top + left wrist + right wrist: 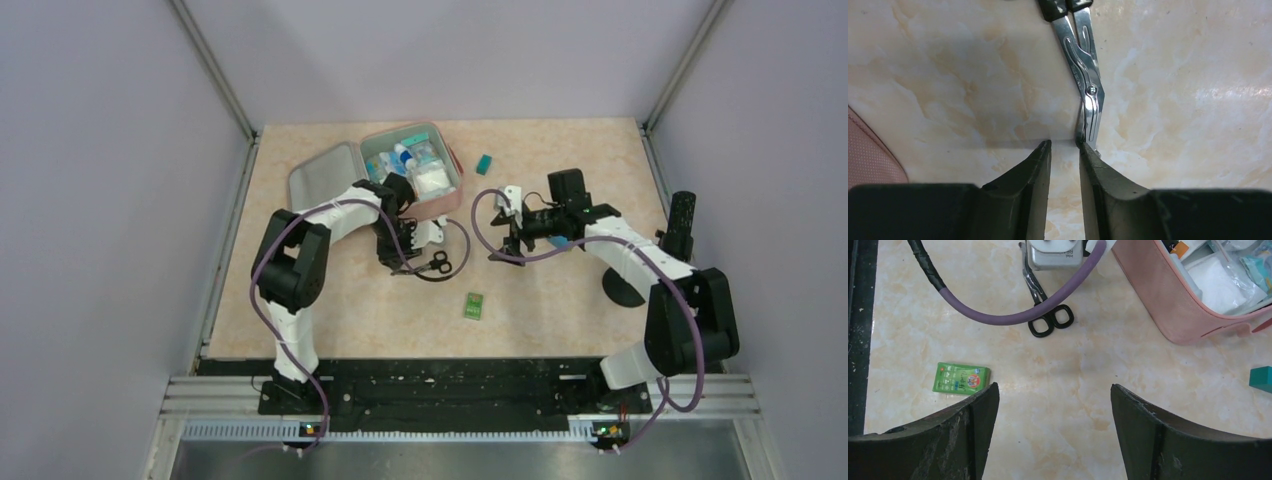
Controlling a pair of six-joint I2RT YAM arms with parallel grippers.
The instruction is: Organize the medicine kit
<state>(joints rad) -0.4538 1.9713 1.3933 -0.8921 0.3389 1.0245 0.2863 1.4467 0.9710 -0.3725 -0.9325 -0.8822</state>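
Observation:
The pink medicine kit (325, 178) lies open at the table's back, its tray half (452, 200) packed with several packets and bottles; its side wall (1168, 295) and a corner (868, 160) also show. Black-handled scissors (438, 263) lie in front of it. My left gripper (398, 262) is low over their blade tips. Its fingers stand a narrow gap apart (1064, 144) with bare table between them, and the scissors' blades (1089, 85) end at the right fingertip (1084, 150). My right gripper (513, 243) hangs wide open (1054, 386) over bare table.
A green packet (474, 305) (961, 378) lies toward the front of the table. A teal block (485, 163) (1262, 379) sits right of the kit. The left arm's purple cable (1013, 315) loops over the scissors (1050, 322). Grey walls enclose the table.

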